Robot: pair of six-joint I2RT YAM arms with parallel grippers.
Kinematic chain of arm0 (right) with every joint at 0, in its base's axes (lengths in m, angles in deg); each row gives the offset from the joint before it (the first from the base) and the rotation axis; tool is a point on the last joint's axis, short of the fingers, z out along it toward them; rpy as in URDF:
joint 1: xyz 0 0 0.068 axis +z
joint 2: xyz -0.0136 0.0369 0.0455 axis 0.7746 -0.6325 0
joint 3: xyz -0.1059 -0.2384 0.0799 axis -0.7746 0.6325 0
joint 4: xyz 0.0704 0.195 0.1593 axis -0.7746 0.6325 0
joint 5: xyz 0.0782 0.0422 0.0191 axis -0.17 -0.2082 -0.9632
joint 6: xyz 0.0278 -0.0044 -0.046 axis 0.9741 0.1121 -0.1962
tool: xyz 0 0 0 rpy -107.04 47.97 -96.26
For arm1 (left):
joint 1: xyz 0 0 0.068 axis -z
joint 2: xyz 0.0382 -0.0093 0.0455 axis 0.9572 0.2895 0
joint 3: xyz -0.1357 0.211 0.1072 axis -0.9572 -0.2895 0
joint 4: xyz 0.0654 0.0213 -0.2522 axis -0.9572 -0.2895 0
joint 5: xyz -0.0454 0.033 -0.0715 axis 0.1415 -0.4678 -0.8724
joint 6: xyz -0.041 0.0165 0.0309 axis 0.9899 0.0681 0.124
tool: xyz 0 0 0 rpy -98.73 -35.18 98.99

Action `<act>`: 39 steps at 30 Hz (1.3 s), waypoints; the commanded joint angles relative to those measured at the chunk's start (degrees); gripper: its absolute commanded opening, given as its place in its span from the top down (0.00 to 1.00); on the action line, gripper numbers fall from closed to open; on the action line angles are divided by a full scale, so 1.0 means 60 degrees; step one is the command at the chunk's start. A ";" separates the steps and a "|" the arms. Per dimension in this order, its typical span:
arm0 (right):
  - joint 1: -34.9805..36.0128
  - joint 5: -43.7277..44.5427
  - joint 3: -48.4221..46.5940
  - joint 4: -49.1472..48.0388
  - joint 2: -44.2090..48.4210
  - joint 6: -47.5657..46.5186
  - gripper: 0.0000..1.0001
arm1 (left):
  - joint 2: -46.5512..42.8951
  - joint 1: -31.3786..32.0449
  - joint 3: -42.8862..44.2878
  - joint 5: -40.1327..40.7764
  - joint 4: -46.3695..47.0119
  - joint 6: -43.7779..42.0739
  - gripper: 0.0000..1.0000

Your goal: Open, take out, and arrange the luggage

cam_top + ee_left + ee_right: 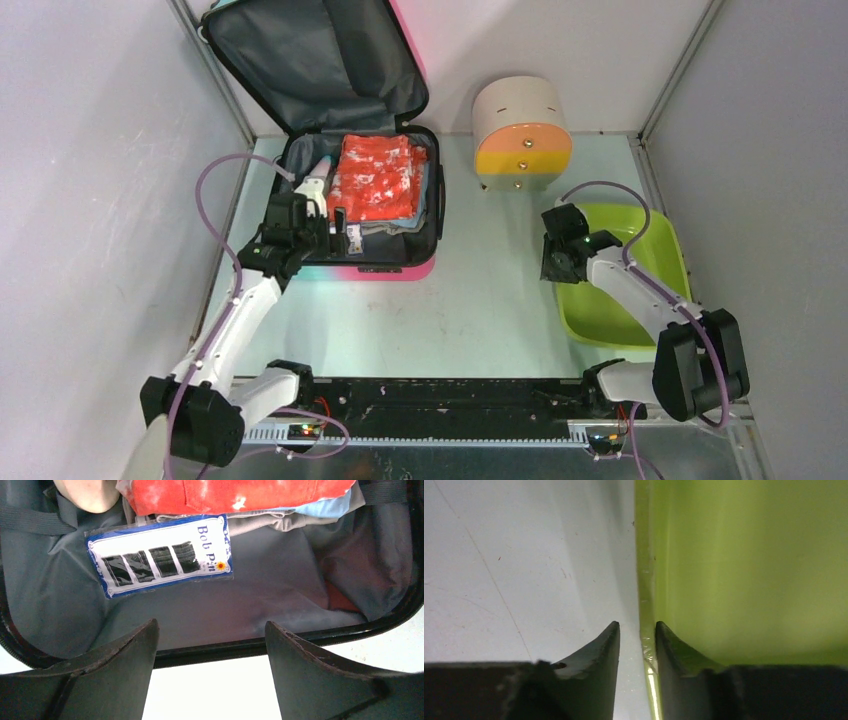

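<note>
Dark grey fabric lines the open luggage [300, 70], back left on the pale bench [480, 300]. Folded red printed cloth [375, 178] still fills it, so unpacking seems barely begun.

Left wrist: the left end effector [211, 630], spread wide, hovers above a glossy bob-pin card [160, 555] (probably the next pick: descend, pinch).

Right wrist: the right end effector [637, 627] straddles the smooth lime tray [645, 580] rim, narrowly parted, not clamped.

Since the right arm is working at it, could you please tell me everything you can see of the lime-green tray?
The lime-green tray looks like smooth, glossy plastic: a shallow rectangular basin with rounded corners and a raised rim. It sits flat on the table at the right; the inside that shows is bare. The right gripper straddles its left rim, one finger outside, one inside; whether they pinch it is unclear.
</note>
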 commanded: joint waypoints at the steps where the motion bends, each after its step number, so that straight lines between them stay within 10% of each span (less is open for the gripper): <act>1: 0.0574 0.0282 0.0022 -0.0250 -0.0058 0.0353 0.71 | -0.0609 0.0037 -0.0134 0.0499 0.1130 -0.0182 0.17; 13: 0.4811 -0.0108 -0.0311 -0.1863 -0.0370 0.3697 0.93 | -0.0588 0.0042 -0.0095 0.0831 0.0949 -0.0169 0.18; 26: 0.5606 -0.0022 -0.2407 -0.3370 -0.2633 0.4621 0.94 | -0.0664 0.0118 -0.0165 0.0904 0.0895 -0.0178 0.16; 39: 0.5628 0.0936 -0.2743 -0.1772 -0.0979 0.3811 0.16 | 0.2361 -0.1569 0.2783 -0.1062 0.0065 0.1156 0.16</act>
